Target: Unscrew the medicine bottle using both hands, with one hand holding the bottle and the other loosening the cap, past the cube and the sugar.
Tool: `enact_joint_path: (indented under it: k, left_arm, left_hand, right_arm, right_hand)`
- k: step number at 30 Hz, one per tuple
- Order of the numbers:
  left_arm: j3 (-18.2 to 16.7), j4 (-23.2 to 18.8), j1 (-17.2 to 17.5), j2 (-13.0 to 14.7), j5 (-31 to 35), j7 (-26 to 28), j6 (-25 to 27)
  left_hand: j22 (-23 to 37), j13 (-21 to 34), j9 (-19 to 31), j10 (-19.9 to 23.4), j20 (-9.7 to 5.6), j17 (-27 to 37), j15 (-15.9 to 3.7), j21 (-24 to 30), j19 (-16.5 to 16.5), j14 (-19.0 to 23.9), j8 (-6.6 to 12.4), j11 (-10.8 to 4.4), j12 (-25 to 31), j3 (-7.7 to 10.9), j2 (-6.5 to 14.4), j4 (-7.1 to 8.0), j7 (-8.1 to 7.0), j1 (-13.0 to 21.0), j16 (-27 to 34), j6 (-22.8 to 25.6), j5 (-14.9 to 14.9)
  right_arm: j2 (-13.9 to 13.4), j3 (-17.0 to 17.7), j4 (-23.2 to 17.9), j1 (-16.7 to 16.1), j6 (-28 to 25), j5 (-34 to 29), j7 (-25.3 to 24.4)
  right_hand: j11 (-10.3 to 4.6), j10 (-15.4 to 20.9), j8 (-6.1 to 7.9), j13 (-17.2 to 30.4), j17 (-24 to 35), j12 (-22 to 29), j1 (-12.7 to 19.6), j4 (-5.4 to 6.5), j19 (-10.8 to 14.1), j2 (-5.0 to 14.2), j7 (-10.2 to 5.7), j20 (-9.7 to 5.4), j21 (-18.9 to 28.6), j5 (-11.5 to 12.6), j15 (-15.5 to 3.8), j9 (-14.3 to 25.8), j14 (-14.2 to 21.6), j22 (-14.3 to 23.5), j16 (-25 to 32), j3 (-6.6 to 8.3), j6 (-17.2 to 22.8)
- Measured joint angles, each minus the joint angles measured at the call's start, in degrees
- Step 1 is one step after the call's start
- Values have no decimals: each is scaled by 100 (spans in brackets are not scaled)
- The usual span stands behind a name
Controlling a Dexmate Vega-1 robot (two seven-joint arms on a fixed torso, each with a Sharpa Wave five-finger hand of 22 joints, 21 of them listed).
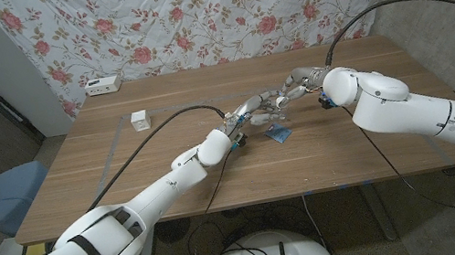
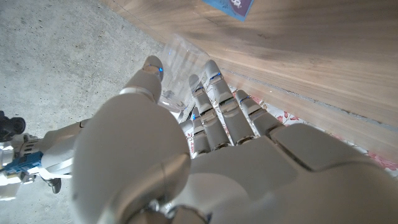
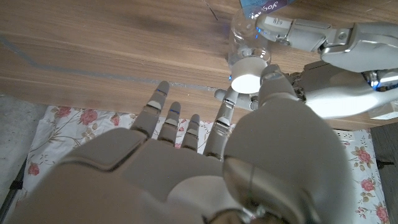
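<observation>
The medicine bottle [image 3: 244, 28] is clear with a white cap [image 3: 247, 74] and is held off the table at mid-table. My left hand [image 1: 254, 110] grips its clear body [image 2: 176, 57], fingers [image 3: 292, 30] wrapped around it. My right hand [image 1: 299, 84] meets it from the other side. Its thumb and one finger [image 3: 225, 106] are around the cap, not yet closed on it, while the other fingers stay spread. The sugar, a small blue packet [image 1: 280, 134], lies on the table just below the hands. The white cube [image 1: 140, 120] stands farther to the left.
A white box [image 1: 103, 85] sits at the table's far left edge [image 1: 226, 65], in front of a floral cloth. A black cable [image 1: 154, 130] runs over the table along my left arm. Another loops above my right arm [image 1: 409, 102].
</observation>
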Motion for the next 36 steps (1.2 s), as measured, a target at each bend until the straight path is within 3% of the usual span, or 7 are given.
enact_joint_path:
  k: [17, 23, 36]
  left_arm:
    - [-28, -204, 101, 69, 32, 6, 97]
    - [-37, -260, 126, 87, 38, 8, 122]
    - [-42, -286, 141, 89, 52, 9, 126]
  left_hand:
    - [0, -4, 0, -1, 0, 0, 0, 0, 0, 0, 0, -1, 16, -7, -1, -7, 0, 1, 0, 0, -2]
    - [0, -4, 0, -8, 0, 0, 0, 0, 0, 0, 0, -8, 16, 2, -1, 2, 0, 1, 0, 0, 7]
    - [0, -2, 0, 12, 0, -1, 0, 0, 0, 0, 0, 12, 9, 2, 0, 2, 1, 0, 0, 0, 16]
  right_arm:
    - [4, -194, -101, -13, -206, -258, -32]
    - [17, -240, -132, -19, -247, -347, -55]
    - [23, -209, -176, -143, -241, -437, -186]
  right_hand:
    - [-27, 64, 64, 0, 0, 0, 92, -73, 52, 50, -32, -53, 0, 0, -63, 53, 105, 0, 44, 26, 70]
    - [-124, 162, 168, 0, 0, 0, 149, -118, 123, 106, -86, -103, 0, 0, -115, 51, 197, 0, 44, 72, 241]
    - [-227, 264, 236, 0, -1, 0, 257, -192, 206, 167, -154, -143, 24, -1, -217, 51, 299, 0, 89, 110, 378]
